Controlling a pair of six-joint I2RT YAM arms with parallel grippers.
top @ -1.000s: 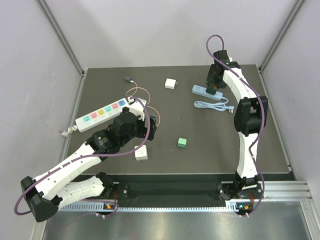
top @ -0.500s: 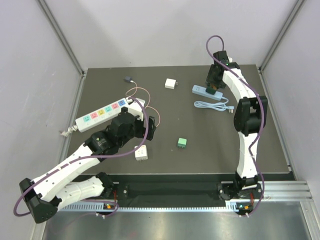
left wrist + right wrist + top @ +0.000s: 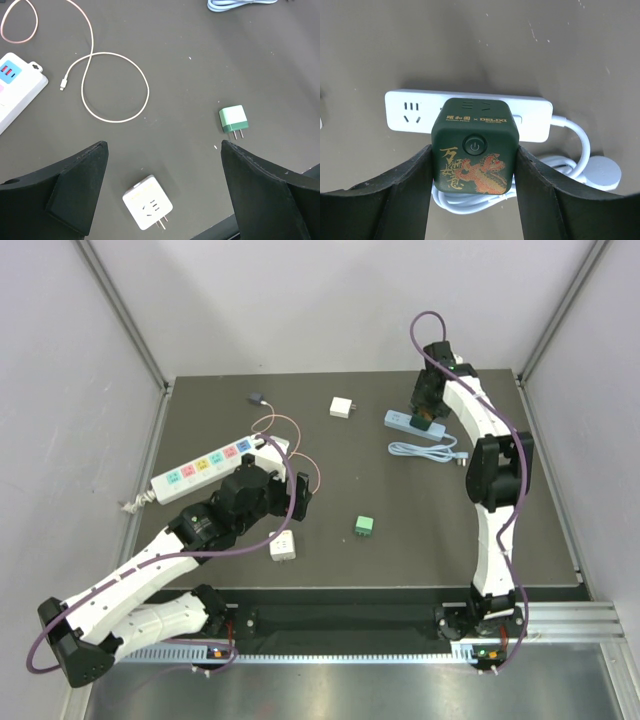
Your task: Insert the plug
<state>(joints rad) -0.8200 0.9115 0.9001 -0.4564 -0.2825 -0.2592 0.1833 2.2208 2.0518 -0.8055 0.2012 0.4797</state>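
The green cube [image 3: 475, 145] hides where it meets the power strip [image 3: 405, 111].

Light was bright, even, from overhead | shadows fell soft and short under the arms [image 3: 150, 565] on the dark tabletop [image 3: 420, 520] | faint sheen showed on it | views were sharp; left pincer [image 3: 163, 143] near the lens read flat black
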